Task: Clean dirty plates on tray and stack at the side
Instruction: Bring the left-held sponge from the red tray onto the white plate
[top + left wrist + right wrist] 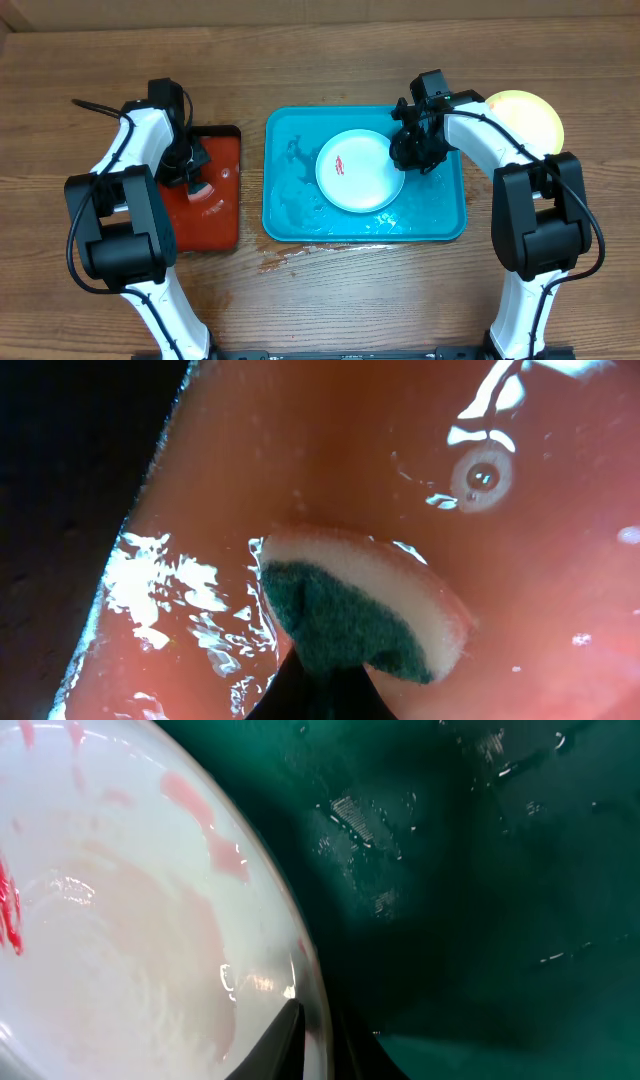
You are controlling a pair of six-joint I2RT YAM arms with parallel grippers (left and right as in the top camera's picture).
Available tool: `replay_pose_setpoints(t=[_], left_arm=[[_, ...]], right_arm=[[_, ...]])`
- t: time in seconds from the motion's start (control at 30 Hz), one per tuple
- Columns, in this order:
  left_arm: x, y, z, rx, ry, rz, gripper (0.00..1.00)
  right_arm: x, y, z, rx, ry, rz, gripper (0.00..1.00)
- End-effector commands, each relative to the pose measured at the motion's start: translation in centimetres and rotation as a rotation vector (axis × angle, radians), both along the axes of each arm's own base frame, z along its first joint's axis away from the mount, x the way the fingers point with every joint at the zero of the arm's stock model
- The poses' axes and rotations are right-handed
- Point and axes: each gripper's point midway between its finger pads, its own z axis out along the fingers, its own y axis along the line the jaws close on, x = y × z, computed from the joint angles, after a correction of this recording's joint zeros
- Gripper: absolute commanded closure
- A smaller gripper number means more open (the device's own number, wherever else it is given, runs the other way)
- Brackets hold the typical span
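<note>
Plate (356,182) rim seemingly pinched by right end effector (402,158).

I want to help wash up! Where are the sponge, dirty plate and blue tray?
sponge (345,622), left wrist view, green side.
plate (365,182), overhead view, white centre.
tray (290,205), overhead view, bare floor left of plate.

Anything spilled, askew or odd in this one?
Yes: a wet patch lies on the wooden table just outside the tray, by its front-left corner. The plate in the tray carries a red smear.
</note>
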Motion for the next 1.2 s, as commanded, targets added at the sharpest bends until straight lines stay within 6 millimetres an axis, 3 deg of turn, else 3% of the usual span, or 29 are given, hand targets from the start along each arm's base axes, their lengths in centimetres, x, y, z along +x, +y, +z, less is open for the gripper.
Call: replay_pose_setpoints(t=[0.0,0.1,0.23,0.27,0.33,0.47,0.6,0.8,1.17], left_arm=[[0.5,1.7,0.5,0.081,-0.033,0.015,0.95],[1.2,1.4,2.1,0.059,-0.054,0.007,0.96],[2.5,0.8,6.0,0.025,-0.119,-0.006,0.96],[3.1,0.1,7.9,-0.013,-0.168,-0.05,0.96],[3.5,-1.0,9.8,-0.063,-0.221,-0.107,0.96],[3.2,-2.6,12.0,-0.133,-0.27,-0.154,0.96],[2.5,-5.6,12.1,-0.258,-0.258,-0.202,0.96],[1.6,-10.2,10.9,-0.295,-0.206,-0.335,0.96],[3.1,-19.1,11.1,-0.321,-0.284,-0.482,0.96]], right_arm=[[0.0,-0.2,-0.5,-0.009,0.001,-0.005,0.87],[0.1,-0.1,-0.5,-0.009,-0.001,-0.005,0.87],[0.1,-0.1,-0.5,-0.008,-0.002,-0.005,0.87],[0.1,-0.1,-0.5,-0.008,-0.003,-0.005,0.87],[0.2,-0.1,-0.5,-0.004,-0.006,-0.005,0.88],[0.3,0.1,-0.4,0.007,-0.01,-0.004,0.91],[0.2,0.5,-0.3,0.036,0.016,-0.072,0.96],[0.5,0.6,-0.3,0.044,0.028,-0.146,0.96],[-0.2,3.0,-0.3,0.049,0.032,-0.132,0.96]])
